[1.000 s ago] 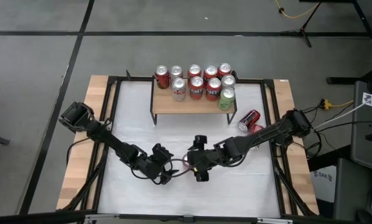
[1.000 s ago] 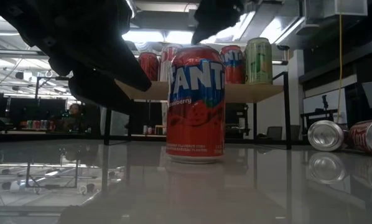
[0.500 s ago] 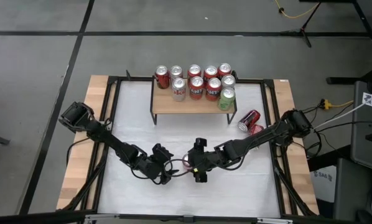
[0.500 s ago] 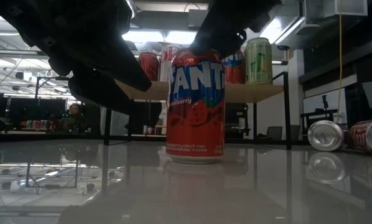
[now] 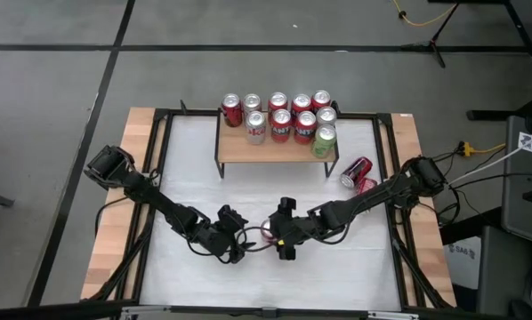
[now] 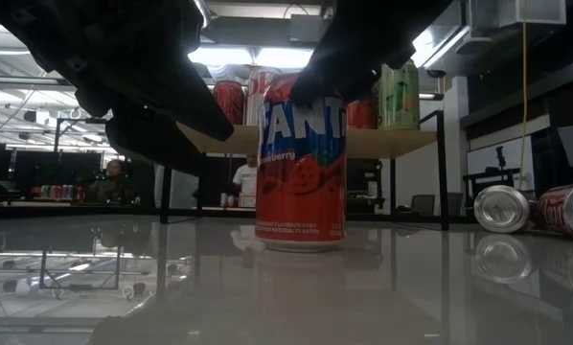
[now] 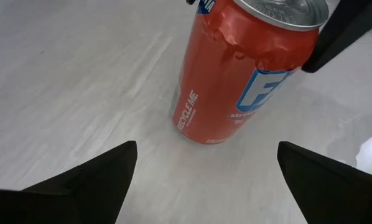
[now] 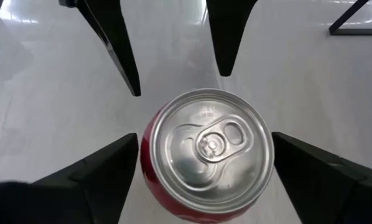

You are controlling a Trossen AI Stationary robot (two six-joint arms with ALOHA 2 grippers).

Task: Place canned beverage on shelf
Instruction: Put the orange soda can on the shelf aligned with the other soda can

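The right pincer has dropped over the upright red can, fingers narrowing but not yet gripping; left pincer waits wide open, empty

Ten cans stand on the shelf: nine red or red-and-white ones and one green can. One red Fanta can stands upright on the desk, and two more red cans lie on their sides by its right edge.
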